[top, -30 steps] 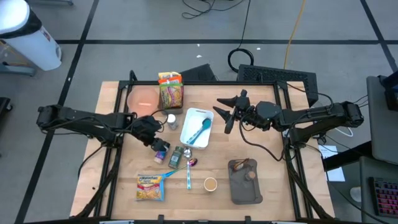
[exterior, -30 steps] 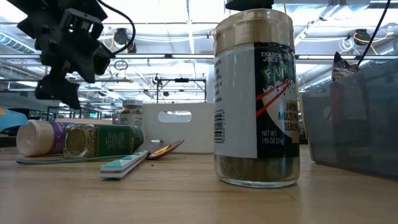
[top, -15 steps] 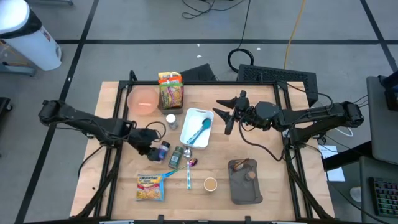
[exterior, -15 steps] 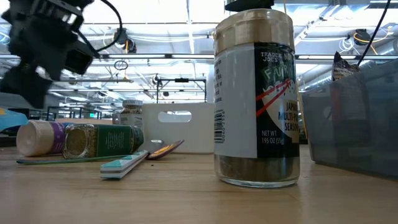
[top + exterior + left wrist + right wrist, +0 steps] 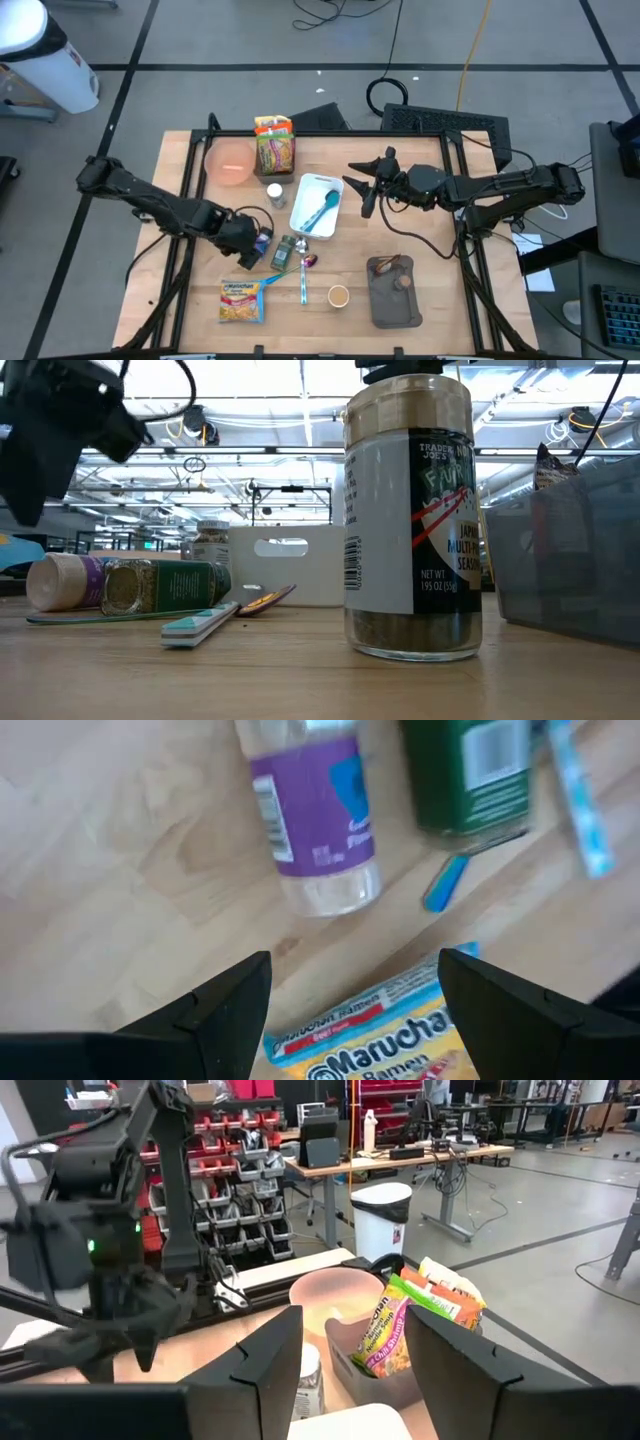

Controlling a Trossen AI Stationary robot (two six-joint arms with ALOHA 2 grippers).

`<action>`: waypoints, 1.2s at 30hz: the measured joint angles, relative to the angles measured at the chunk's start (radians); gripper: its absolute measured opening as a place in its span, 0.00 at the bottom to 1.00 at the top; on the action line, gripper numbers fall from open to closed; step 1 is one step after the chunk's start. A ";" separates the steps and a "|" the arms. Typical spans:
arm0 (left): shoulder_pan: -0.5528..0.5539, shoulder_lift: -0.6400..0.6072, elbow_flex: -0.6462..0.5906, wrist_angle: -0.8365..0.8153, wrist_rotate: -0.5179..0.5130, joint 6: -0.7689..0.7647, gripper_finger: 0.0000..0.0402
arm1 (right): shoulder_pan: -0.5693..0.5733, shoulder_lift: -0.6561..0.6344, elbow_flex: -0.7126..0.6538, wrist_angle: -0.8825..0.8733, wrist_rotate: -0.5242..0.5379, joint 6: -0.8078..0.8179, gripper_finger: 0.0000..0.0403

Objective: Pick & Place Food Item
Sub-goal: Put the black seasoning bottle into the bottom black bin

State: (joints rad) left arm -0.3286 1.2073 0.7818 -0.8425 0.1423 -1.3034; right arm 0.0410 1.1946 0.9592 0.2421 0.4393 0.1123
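A yellow ramen packet [image 5: 241,300] lies flat near the table's front edge; in the left wrist view the packet [image 5: 375,1040] shows between my fingers, below them. My left gripper [image 5: 247,257] hangs open above the table, pointing steeply down, between the packet and a purple-labelled bottle [image 5: 315,820] that lies on its side. A green jar [image 5: 468,775] lies beside that bottle. My right gripper [image 5: 357,187] is held level, high above the table's far middle. It is open with nothing between its fingers.
A white bin [image 5: 317,205] with a teal spoon stands mid-table. At the back left are a pink bowl [image 5: 230,162] and snack bags [image 5: 273,145]. A spoon with a teal-and-white handle, an upright spice jar [image 5: 412,520] and a dark tray [image 5: 393,290] lie to the packet's right.
My left gripper has moved toward the table's near edge, over the lying bottle toward the ramen packet, and has tipped to point more steeply down. Its fingers have stayed open. Nothing on the table has moved.
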 joint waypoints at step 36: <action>0.008 0.257 0.000 0.101 -0.081 -0.164 0.74 | 0.000 0.000 0.000 -0.044 0.000 0.022 0.42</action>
State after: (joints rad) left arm -0.3210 1.4647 0.7815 -0.7420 0.0616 -1.4674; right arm 0.0410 1.1946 0.9592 0.1982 0.4395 0.1341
